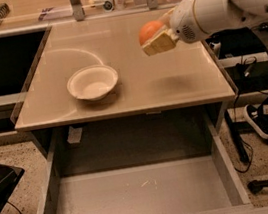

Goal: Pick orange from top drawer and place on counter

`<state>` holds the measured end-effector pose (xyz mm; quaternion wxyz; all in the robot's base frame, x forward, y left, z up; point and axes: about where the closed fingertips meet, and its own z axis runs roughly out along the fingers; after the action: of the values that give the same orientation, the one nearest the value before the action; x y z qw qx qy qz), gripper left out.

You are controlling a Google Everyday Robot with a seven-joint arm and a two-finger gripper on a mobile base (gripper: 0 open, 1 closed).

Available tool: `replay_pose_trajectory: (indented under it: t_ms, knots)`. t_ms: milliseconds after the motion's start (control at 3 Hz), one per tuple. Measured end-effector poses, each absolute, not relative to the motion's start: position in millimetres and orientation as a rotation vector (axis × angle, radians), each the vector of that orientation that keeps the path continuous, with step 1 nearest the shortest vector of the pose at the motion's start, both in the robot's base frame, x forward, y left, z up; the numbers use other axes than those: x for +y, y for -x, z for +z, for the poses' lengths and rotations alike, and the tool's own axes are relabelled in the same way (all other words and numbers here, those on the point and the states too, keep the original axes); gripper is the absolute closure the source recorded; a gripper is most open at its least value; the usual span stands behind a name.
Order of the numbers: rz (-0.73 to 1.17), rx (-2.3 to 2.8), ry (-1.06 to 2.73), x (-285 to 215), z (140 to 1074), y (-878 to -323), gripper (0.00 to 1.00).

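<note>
Camera view: gripper [156, 36] holding the orange [147, 30] over the counter [137, 96].

The white arm [218, 2] reaches in from the right, and its gripper is closed around the orange, one pale yellow finger [160, 43] pressed against the fruit's lower side. The orange hangs above the right rear part of the counter, clear of the surface. A white bowl [92, 82] stands left of centre. The top drawer [138, 194] is pulled open below the counter's front edge.
</note>
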<state>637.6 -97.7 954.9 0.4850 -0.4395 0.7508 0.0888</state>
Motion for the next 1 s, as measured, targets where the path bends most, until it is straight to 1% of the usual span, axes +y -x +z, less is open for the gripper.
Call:
replay_pose_trajectory:
  t_ms: [333, 667, 1000]
  knots:
    - [0.314, 1.892, 0.972, -80.8, 892.1, -667.8, 1.0]
    - [0.319, 1.892, 0.96, -79.8, 889.5, -671.3, 1.0]
    - [0.319, 1.892, 0.96, -79.7, 889.5, -671.2, 0.82]
